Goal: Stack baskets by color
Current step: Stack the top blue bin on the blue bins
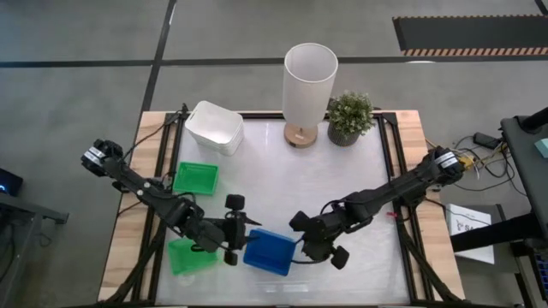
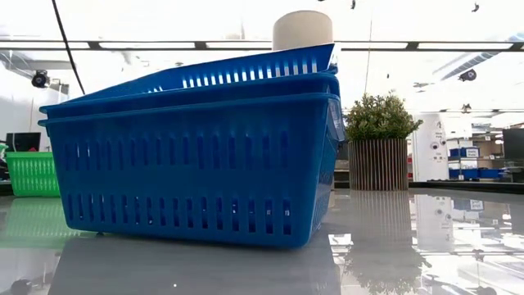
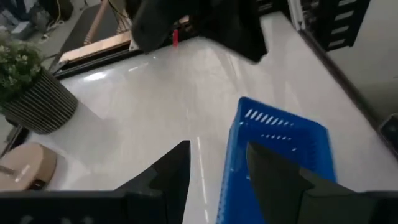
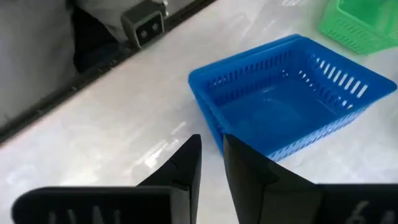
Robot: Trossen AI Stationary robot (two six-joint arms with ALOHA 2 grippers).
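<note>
At the near edge of the table point(image 1: 274, 162) we find the blue stack point(image 1: 270, 251), which the low view shows as nested blue baskets, the uppermost seated slightly askew with one end riding higher. We judge these baskets light, thin-walled and somewhat flexible, with slotted sides and a rolled rim; the smooth plastic on the glossy tabletop probably slides at a light push, so any hold should pinch the rim wall on a short side, not press down on it. The left gripper point(image 3: 214, 180) stands at the stack's left end with its fingers spread, held well above the rim. The right gripper point(image 4: 211, 163) sits just beside the stack's right end, its fingers nearly together and holding nothing; whether they touch the rim we cannot tell from this view. Just left of the stack, under the left arm, lies a green basket point(image 1: 190, 255), and farther up the left side a second green basket point(image 1: 196, 178) lies apart from it, so the green set is not yet united. At the far left corner the white baskets point(image 1: 214, 127) stand nested. To the right of them are the lamp point(image 1: 309, 85) and the potted plant point(image 1: 349, 118).
</note>
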